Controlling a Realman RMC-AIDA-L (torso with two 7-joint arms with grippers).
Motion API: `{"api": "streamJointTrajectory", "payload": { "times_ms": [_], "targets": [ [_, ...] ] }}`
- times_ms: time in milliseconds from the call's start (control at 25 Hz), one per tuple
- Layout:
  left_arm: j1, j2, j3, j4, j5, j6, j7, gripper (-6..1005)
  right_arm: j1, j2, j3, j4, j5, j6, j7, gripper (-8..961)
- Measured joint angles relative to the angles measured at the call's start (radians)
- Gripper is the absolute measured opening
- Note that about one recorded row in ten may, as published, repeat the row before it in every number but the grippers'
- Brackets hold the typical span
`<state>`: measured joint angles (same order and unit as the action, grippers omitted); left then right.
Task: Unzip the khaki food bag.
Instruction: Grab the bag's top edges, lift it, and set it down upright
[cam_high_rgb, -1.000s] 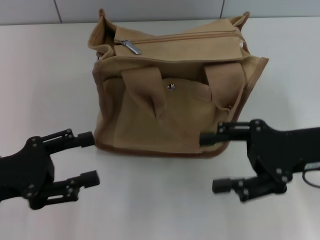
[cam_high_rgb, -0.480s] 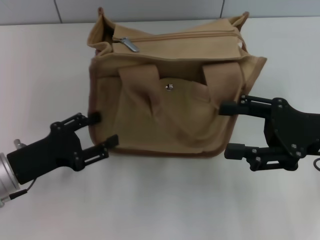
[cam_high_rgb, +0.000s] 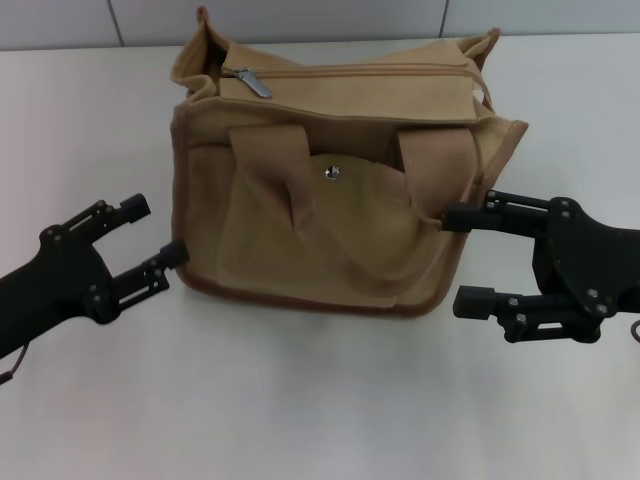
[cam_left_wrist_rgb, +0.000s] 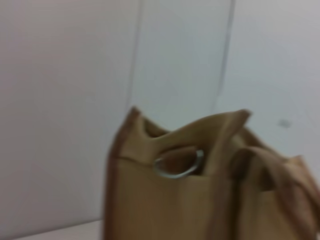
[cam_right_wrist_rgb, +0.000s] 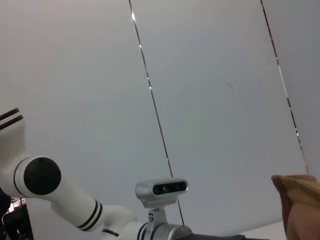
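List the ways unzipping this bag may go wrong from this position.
1. The zipper pull lies at the top far-left corner of the khaki food bag, while the open left gripper sits low beside its left side, so the reach up may snag a handle.
2. The open right gripper only brackets the bag's right corner; unheld, the soft bag will likely slide or crumple when pulled.

Khaki food bag stands on the worktop. Left claw just beside the bag's left; right claw beside its right.
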<state>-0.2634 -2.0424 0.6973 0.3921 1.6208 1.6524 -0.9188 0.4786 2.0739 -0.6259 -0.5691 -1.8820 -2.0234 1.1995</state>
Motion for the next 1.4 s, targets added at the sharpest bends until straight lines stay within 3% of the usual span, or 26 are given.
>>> {"api": "streamJointTrajectory", "payload": {
  "times_ms": [160,320,600,840,960,1400],
  "targets": [
    [-0.022,-0.028,-0.011,-0.018,0.001,-0.149,0.024,766,0.005,0.0,0.001,0.0,0.004,0.002,0.0,824],
    [-0.083,-0.028,-0.008,-0.141,0.005,-0.197,0.096,765,0.006,0.001,0.002,0.0,0.013,0.005,0.001,823],
    [-0.081,-0.033,-0.026,-0.205,-0.044,-0.192,0.246,764,0.001,0.003,0.002,0.0,0.023,0.01,0.001,824],
    [-0.078,-0.03,-0.021,-0.21,-0.053,-0.186,0.258,593,-0.001,0.003,0.002,0.014,0.026,0.011,0.001,823],
    [-0.078,-0.03,-0.02,-0.21,-0.051,-0.186,0.258,325,-0.001,0.003,0.002,0.021,0.026,0.011,-0.001,823],
    [-0.066,-0.029,-0.02,-0.212,-0.05,-0.161,0.259,75,-0.007,0.003,0.002,0.028,0.026,0.012,-0.004,823]
  ]
}}
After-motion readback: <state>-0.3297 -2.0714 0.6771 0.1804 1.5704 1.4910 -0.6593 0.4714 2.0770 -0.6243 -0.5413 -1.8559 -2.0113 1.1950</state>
